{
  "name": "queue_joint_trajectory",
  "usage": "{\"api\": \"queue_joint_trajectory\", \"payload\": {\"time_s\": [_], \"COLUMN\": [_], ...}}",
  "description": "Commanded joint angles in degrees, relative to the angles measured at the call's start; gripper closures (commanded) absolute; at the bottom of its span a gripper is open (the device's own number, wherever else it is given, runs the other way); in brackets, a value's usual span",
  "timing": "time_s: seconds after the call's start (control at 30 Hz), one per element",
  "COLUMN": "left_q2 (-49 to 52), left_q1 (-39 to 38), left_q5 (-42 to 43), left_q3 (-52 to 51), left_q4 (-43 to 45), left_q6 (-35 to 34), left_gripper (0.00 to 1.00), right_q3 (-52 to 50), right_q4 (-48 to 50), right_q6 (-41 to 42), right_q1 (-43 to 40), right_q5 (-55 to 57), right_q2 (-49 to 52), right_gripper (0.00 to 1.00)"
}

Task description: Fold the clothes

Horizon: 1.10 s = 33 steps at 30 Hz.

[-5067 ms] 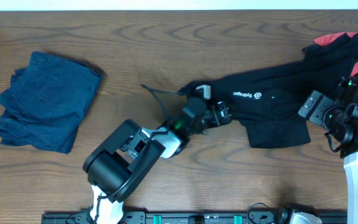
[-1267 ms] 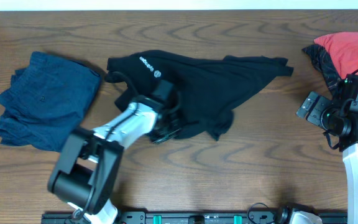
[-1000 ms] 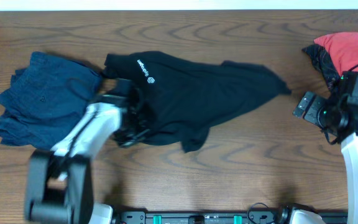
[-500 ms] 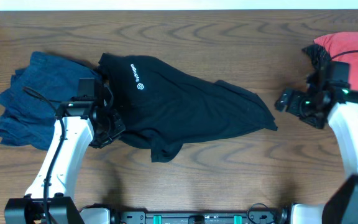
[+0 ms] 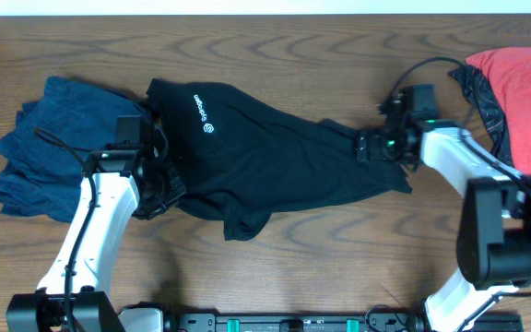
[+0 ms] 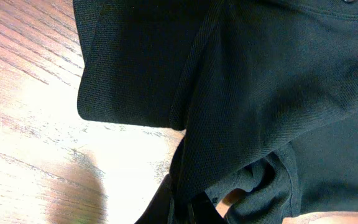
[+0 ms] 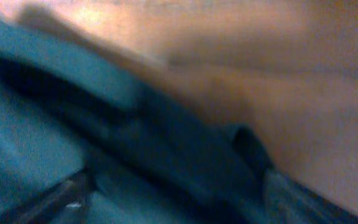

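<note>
While the left arm and the shirt (image 5: 275,157) have held position over the last half second, the right arm has swung in from beside the red piece (image 5: 524,88), and the right gripper (image 5: 365,148) now sits at the shirt's right edge. Over the preceding seconds the shirt was hauled from the right of the counter (image 5: 339,267) to centre-left. It now lies loosely spread with its logo (image 5: 201,106) up, its left end touching the navy piece (image 5: 53,138). We read this as set-up for a two-handed spread or a first fold; no fold is made yet. The left gripper (image 5: 159,180) is at the shirt's left edge. In the left wrist view the cloth creases converge on the fingers at the bottom edge, so we judge it pinched on the shirt, though the fingers are mostly cut off. The right wrist view is badly blurred: dark cloth over wood, nothing sharper. The right gripper is still open and does not yet have hold of the hem. The shirt's lower flap is rumpled, and we cannot pick out the sleeves or collar.
</note>
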Motion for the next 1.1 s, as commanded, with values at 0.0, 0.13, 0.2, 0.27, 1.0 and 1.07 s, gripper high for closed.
{"api": "queue_joint_trajectory", "payload": {"time_s": [0.0,0.13,0.2,0.27,1.0,1.07], "left_q2": [0.07,0.07,0.07,0.07,0.07,0.07], "left_q1": [0.13,0.13,0.13,0.15,0.15,0.15], "left_q5": [-1.27,-1.27,-1.27,-1.27,-1.73,-1.73], "left_q3": [-0.20,-0.20,-0.20,-0.20,-0.20,-0.20], "left_q4": [-0.09,-0.20,-0.20,-0.17,7.21,8.07], "left_q6": [0.76,0.76,0.76,0.76,0.76,0.76], "left_gripper": [0.94,0.94,0.94,0.94,0.94,0.94], "right_q3": [-0.07,0.02,0.50,1.64,6.12,4.57], "right_q4": [2.93,7.15,9.25,10.99,-17.86,-18.86], "right_q6": [-0.48,4.04,6.60,8.41,14.60,12.00], "right_q1": [2.91,3.69,3.17,2.16,-7.72,-7.63], "right_q5": [-0.74,5.22,9.29,13.99,23.08,19.39], "right_q2": [4.26,4.28,3.26,1.57,-6.78,-6.78], "right_gripper": [0.44,0.99,0.99,0.99,0.01,0.01]}}
